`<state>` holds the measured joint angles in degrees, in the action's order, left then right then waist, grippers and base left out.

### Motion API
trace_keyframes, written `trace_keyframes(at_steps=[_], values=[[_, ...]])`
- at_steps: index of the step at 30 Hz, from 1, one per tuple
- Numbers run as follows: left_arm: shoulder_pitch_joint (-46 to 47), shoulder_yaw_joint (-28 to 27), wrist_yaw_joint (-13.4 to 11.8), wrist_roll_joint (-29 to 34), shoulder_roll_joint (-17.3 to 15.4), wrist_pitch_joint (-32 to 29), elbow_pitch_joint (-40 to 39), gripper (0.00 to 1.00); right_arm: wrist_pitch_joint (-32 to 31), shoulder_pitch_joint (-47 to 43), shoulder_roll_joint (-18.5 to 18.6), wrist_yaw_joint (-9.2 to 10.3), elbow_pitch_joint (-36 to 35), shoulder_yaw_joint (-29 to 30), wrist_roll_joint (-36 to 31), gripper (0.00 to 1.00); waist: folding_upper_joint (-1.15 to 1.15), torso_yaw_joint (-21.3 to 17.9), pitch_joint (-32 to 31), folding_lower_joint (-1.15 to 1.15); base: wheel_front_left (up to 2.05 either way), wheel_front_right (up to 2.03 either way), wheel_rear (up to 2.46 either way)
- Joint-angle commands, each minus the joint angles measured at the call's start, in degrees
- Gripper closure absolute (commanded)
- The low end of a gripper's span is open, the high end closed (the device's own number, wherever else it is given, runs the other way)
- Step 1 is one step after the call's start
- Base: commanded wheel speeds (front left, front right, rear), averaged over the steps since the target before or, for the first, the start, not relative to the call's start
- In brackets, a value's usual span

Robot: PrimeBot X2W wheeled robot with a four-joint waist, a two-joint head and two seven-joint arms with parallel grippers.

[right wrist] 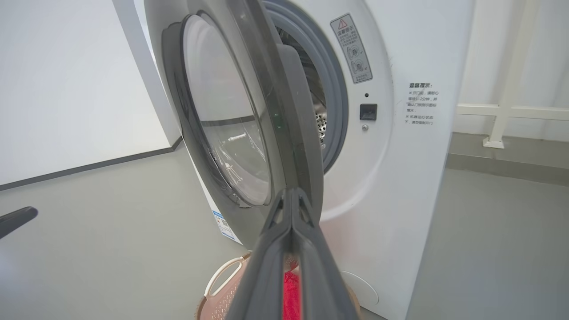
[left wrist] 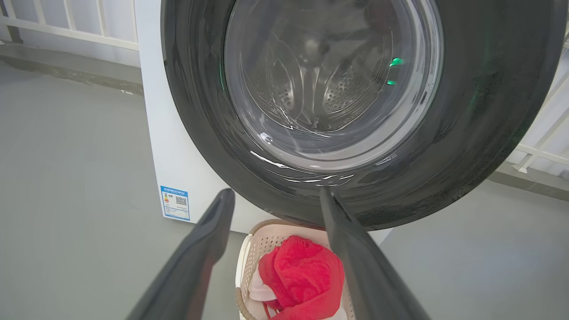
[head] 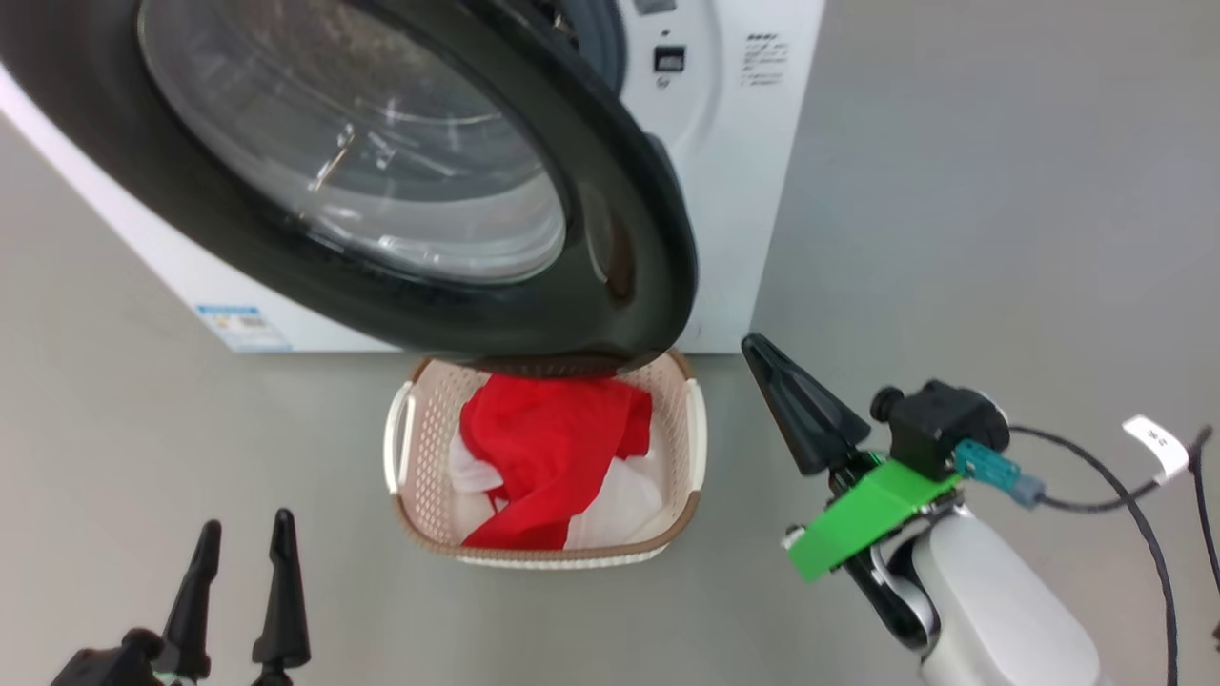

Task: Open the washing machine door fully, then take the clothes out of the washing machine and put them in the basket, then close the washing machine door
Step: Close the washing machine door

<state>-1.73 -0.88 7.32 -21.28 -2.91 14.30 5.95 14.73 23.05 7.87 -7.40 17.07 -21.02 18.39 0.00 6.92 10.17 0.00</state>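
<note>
Head view: your right hand [head: 758, 351] pressed together near ajar washing machine door [head: 534, 314] (left hand [head: 248, 522] spread); clothes [head: 553, 448] in basket [head: 424, 419].

There is one washing machine [head: 753, 191] with one round washing machine door [head: 639, 238] and one blue label [head: 236, 324]. There is one basket [head: 429, 429] with two side handles [head: 398, 429]. The clothes [head: 553, 438] show one red piece and some white fabric; the number of white pieces cannot be told. There are two grippers, the left gripper [head: 246, 522] and the right gripper [head: 753, 345], with two fingers each.
</note>
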Motion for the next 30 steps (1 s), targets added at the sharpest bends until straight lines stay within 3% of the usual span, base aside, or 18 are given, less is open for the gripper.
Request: trace_keyframes(at_steps=[1, 19, 30], values=[[2.1, -1.5, 0.2, -0.5, -0.4, 0.7, -1.0, 0.0, 0.3, 2.1, -0.6, -0.09, -0.6, -1.4, 0.9, 1.0, 0.0, 2.5, 2.7, 0.0, 0.0, 0.0, 0.0], [7.8, 0.4, 0.2, -2.0, 0.0, 0.7, -0.2, 0.0, 0.3, 13.6, -1.4, -0.09, 6.9, -3.4, 2.2, 1.0, 0.0, 6.1, 9.5, 0.0, 0.0, 0.0, 0.0], [10.9, 1.7, 0.2, -3.1, 0.0, 0.7, -0.9, 0.0, 0.3, 20.0, -0.8, -0.09, 7.1, 0.8, 2.3, 1.0, 0.0, 7.9, 13.6, 0.0, 0.0, 0.0, 0.0]])
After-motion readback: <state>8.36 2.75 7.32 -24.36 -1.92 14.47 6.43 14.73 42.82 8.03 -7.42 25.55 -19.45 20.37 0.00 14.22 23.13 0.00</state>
